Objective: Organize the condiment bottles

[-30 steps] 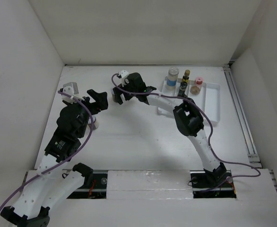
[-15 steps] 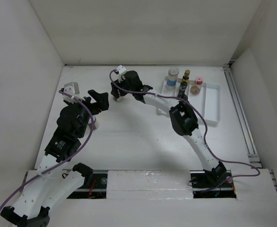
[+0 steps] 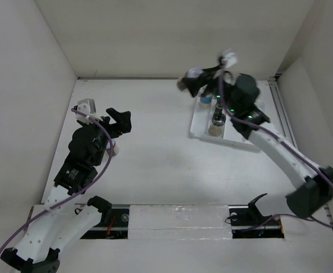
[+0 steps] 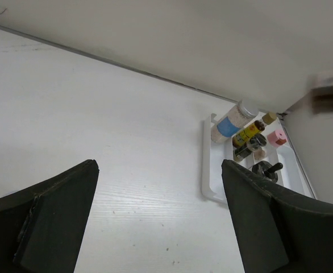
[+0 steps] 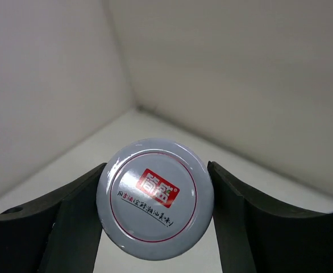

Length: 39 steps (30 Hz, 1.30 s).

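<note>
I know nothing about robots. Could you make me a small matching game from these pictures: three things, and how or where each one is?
Things:
1. left gripper
2. red-and-white-topped jar
3. blue-labelled jar

States:
A. standing in the white tray
B. open, with nothing between its fingers
C. held between the fingers of the right gripper

Pairs: 1-B, 2-C, 3-A

Jar lid [image 5: 155, 198]: smooth, glossy, red print. Right gripper's fingers [image 5: 70, 222]: matt black plastic. Table [image 4: 98, 114]: matt white, faint wood grain. Tray [image 4: 205, 168]: smooth white plastic.
</note>
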Available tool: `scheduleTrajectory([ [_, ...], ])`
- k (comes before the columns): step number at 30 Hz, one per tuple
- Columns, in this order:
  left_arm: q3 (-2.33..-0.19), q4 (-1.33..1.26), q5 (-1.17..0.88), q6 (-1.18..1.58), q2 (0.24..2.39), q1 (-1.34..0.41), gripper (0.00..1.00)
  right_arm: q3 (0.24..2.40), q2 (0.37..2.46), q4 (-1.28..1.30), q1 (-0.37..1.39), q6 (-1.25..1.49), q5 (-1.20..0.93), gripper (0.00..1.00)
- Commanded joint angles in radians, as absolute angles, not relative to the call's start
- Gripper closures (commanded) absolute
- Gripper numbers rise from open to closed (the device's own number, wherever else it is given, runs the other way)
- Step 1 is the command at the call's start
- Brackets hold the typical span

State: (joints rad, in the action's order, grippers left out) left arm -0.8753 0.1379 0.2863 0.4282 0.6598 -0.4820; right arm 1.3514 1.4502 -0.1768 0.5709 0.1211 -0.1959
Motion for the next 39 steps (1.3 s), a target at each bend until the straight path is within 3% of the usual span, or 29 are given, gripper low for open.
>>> scheduleTrajectory([
  [1,-0.871,0.091,0.276,0.431,0.661,-0.476,0.14,1.182,1.235,-0.319,0.416,0.175,-0.04,0.49],
  [7,-0.871,0.091,0.267,0.431,0.67,-0.476,0.14,0.924,1.032,-0.253,0.154,0.222,0.146,0.51],
  [13,-0.871,0.091,0.245,0.431,0.681,-0.476,0.15,0.907,1.176,-0.253,0.0,0.249,0.034,0.52],
  [28,-0.871,0.091,0.265,0.431,0.681,-0.476,0.15,1.052,1.629,-0.402,-0.009,0.239,0.006,0.52],
  [39,-0.871,0.091,0.276,0.422,0.709,-0.476,0.15,1.108,1.732,-0.402,0.021,0.2,0.083,0.48],
])
